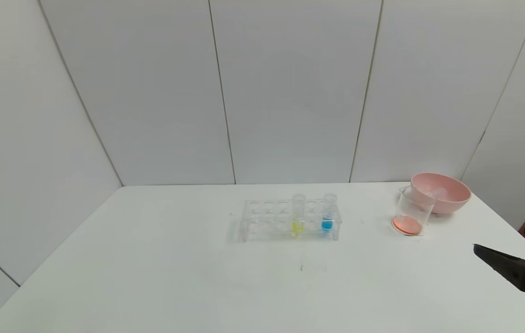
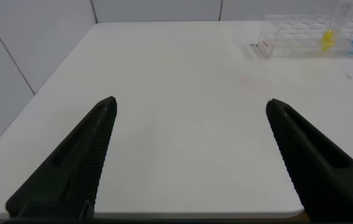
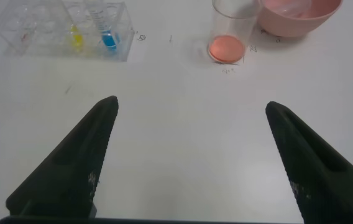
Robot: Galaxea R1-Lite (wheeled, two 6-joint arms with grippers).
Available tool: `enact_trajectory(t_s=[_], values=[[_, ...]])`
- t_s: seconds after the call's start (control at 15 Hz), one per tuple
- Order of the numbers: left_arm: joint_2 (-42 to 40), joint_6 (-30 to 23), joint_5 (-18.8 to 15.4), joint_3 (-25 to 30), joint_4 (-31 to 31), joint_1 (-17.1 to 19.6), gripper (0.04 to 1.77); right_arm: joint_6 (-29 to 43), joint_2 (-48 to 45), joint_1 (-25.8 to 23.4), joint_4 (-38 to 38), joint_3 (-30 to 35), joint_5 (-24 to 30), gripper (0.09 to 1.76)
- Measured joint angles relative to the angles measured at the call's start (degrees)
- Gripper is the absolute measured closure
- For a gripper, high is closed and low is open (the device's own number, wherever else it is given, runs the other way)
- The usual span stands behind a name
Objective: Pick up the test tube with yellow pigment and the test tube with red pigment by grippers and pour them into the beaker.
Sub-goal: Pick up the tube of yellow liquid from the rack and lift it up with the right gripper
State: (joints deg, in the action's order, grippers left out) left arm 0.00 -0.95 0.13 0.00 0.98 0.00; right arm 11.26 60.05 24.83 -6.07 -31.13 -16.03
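Note:
The test tube with yellow pigment (image 1: pixel 298 213) stands upright in the clear tube rack (image 1: pixel 262 222) at mid-table; it also shows in the left wrist view (image 2: pixel 329 37) and the right wrist view (image 3: pixel 75 34). No tube with red pigment is in view. The beaker (image 1: pixel 411 213) stands right of the rack with a red-orange layer at its bottom, also in the right wrist view (image 3: pixel 231 31). My right gripper (image 1: pixel 505 245) (image 3: pixel 191 104) hovers open and empty at the table's right front, short of the beaker. My left gripper (image 2: pixel 191 102) is open and empty over the table's left part, far from the rack.
A tube with blue liquid (image 1: pixel 328 213) stands in the rack right of the yellow one. A pink bowl (image 1: pixel 447 196) sits just behind the beaker, touching it. The white table (image 1: pixel 151 259) ends at grey wall panels behind and on both sides.

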Motion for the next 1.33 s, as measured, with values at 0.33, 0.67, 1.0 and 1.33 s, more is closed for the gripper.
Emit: enact_trajectory(t_s=[0.33, 0.67, 1.0, 1.33], values=[[0.00, 0.00, 0.02, 0.00, 0.00, 0.00, 0.09, 12.48, 7.50, 22.19, -0.71, -1.30, -18.62, 0.15], [0.00, 0.00, 0.02, 0.00, 0.00, 0.00, 0.09, 16.59, 19.71, 31.94, -0.93, -9.59, -24.64, 0.15], [0.00, 0.00, 0.02, 0.00, 0.00, 0.00, 0.09, 19.14, 31.12, 34.65, -0.95, -17.96, -26.09, 0.15], [0.00, 0.00, 0.02, 0.00, 0.00, 0.00, 0.09, 21.16, 42.90, 35.30, -1.34, -27.05, -27.43, 0.15]])
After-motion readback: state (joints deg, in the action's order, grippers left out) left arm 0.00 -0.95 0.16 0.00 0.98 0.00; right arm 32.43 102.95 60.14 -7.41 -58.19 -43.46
